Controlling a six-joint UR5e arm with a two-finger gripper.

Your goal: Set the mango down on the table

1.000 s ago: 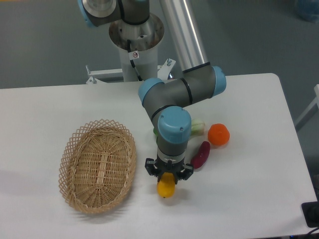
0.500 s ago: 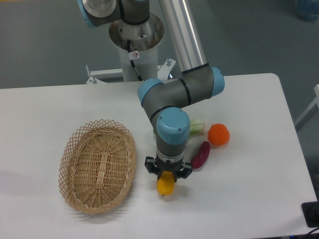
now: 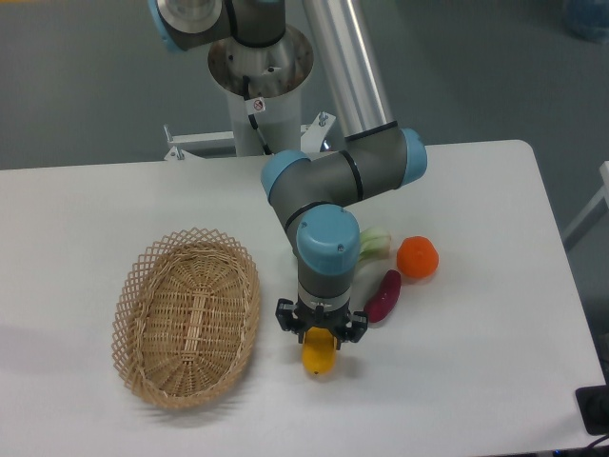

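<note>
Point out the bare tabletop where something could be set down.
Bare table lies right of the gripper holding the mango; more behind the wicker basket. Crowded: the purple vegetable, orange fruit and pale-green vegetable cluster beside the arm.

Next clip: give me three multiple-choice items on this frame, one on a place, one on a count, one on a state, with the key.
1. Where is the mango?
A. In the wicker basket
B. Under the pincer, right of the basket
C. Behind the orange

2. How many items lie inside the wicker basket?
A. None
B. One
C. Two

3. How does the pincer stand?
A. Open, high above the table
B. Shut on the mango
C. Shut on the purple vegetable

Key: 1 B, the yellow fruit shows just below the fingers, beside the basket. 2 A, only bare weave shows. 3 B, the fingers flank the mango's top, low over the table.
</note>
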